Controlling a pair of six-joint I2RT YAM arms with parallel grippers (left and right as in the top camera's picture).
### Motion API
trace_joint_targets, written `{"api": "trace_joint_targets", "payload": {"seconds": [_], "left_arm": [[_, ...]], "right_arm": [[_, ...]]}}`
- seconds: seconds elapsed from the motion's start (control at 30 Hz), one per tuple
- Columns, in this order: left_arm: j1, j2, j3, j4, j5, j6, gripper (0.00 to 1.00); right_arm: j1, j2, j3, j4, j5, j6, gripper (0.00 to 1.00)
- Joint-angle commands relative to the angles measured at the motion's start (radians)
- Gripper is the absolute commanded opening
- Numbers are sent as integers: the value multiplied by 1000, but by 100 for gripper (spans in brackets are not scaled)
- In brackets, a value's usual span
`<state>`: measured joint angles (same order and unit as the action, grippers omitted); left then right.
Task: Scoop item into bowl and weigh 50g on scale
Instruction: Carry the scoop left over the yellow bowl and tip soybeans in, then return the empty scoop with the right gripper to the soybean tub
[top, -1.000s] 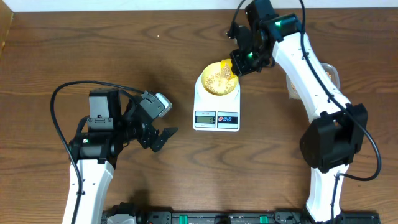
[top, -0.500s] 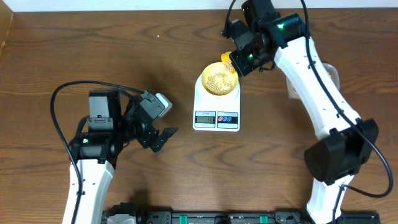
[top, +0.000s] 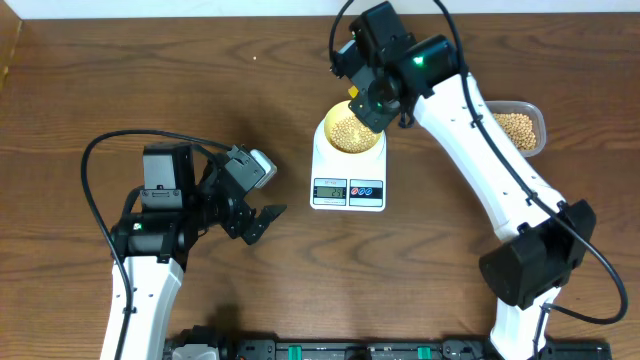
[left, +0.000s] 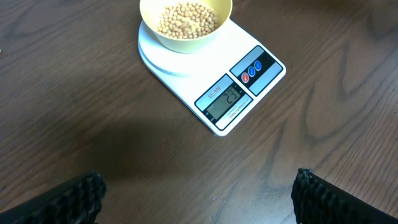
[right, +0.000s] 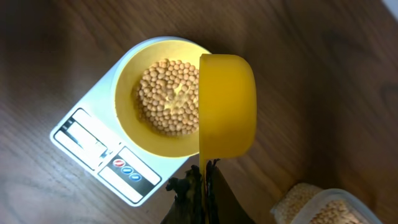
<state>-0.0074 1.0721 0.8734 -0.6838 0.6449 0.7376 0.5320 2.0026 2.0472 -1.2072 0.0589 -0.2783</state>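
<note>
The pale yellow bowl (top: 328, 130) sits on the white scale (top: 348, 190) and holds a heap of tan beans (top: 349, 128). My right gripper (right: 204, 180) is shut on the handle of a bright yellow scoop (right: 227, 106). The scoop is tipped on its side at the bowl's (right: 127, 87) rim, next to the beans (right: 168, 96). In the overhead view the right gripper (top: 366, 100) hangs over the bowl's far edge. My left gripper (left: 199, 199) is open and empty, well above the table to the left of the scale (left: 186, 68). It also shows in the overhead view (top: 262, 222).
A clear plastic tub (top: 517, 128) with more beans stands to the right of the scale, also in the right wrist view (right: 323, 208). The scale's display (left: 225, 99) and three round buttons (left: 252, 68) face the front edge. Bare wood lies all around.
My right arm has risen a little and turned with the scoop, staying over the bowl's far edge. The clear tub has come into view. The left arm has not moved.
</note>
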Motion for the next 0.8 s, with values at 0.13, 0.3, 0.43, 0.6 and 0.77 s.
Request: {"api": "trace_joint_targets", "payload": {"seconds": [0.13, 0.3, 0.43, 0.6, 0.77], "left_arm": [[4, 5, -3, -3, -3, 6, 98], [4, 5, -3, -3, -3, 6, 98], [5, 5, -3, -3, -3, 6, 97], [4, 5, -3, -3, -3, 6, 98], [4, 5, -3, -3, -3, 6, 98]], "right_arm": [[-8, -31, 20, 14, -14, -18, 1], [-101, -56, 21, 26, -170, -2, 1], [-238, -96, 21, 8, -257, 47, 1], [-402, -124, 20, -58, -275, 74, 1], [-550, -127, 20, -92, -284, 186, 1]]}}
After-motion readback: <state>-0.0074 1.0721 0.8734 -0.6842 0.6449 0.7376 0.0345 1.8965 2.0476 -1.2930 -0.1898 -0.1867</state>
